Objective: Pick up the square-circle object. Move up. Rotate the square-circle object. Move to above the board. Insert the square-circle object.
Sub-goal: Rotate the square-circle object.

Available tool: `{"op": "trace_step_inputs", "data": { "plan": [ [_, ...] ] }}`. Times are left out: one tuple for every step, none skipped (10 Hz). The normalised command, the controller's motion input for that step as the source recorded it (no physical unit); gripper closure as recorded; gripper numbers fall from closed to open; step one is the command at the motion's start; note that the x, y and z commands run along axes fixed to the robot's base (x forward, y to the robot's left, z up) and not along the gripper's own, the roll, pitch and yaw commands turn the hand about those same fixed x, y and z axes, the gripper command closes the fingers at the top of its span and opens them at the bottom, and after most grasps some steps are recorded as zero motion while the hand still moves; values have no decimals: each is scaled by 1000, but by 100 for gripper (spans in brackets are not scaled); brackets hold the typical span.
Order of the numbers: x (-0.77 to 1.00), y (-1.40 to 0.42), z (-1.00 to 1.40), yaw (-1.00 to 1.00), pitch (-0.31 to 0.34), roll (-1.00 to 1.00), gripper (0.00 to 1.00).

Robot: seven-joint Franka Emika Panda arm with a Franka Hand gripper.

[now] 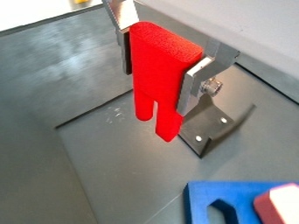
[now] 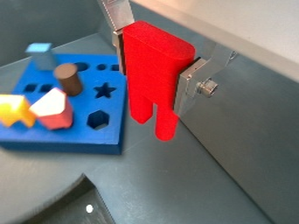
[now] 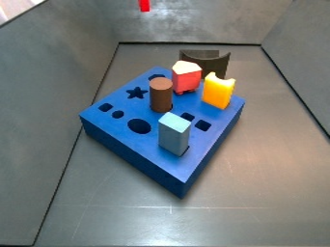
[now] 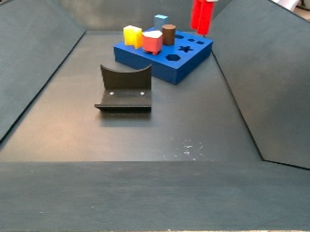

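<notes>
My gripper [image 1: 156, 87] [image 2: 149, 87] is shut on the square-circle object [image 1: 158, 70] [image 2: 152, 74], a tall bright-red block. It hangs upright well above the floor with its two legs pointing down, and a silver finger presses each side. The board [image 2: 65, 136] [image 3: 135, 135] [image 4: 182, 62], a thick blue slab with star and round holes, lies on the floor. In a side view the red block [image 4: 204, 16] hangs by the board's far end. In a side view only its lower tip [image 3: 145, 5] shows at the frame's edge, and the gripper is out of frame.
A brown cylinder [image 3: 160, 95], a red-and-white block [image 3: 188, 75], an orange-yellow block [image 3: 218, 91] and a light-blue block [image 3: 175, 133] stand in the board. The dark fixture [image 1: 216, 127] [image 4: 125, 88] sits on the floor near the board. Sloped grey walls [image 3: 58, 77] enclose the floor.
</notes>
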Motion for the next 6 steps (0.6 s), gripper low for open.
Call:
{"op": "trace_step_inputs", "data": {
  "plan": [
    [44, 9, -17, -1000, 29, -22, 100],
    [44, 9, -17, -1000, 31, -24, 100],
    [44, 9, -17, -1000, 33, -25, 100],
    [44, 9, -17, -1000, 36, -27, 100],
    [44, 9, -17, -1000, 40, -31, 100],
    [44, 10, -17, -1000, 44, -34, 100]
  ]
}}
